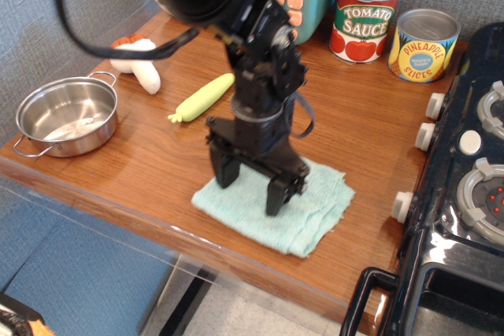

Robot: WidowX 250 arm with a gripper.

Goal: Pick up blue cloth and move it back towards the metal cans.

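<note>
Aqua cloth; red-green, yellow-blue cans; black tool.

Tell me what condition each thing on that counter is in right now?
blue cloth: flat on the counter, rumpled, under the end effector.
end effector: jaws open, fingertips down on the cloth.
metal cans: upright, sealed, at the back.
steel pot: upright, no lid.
yellow-green toy: lying flat.
</note>
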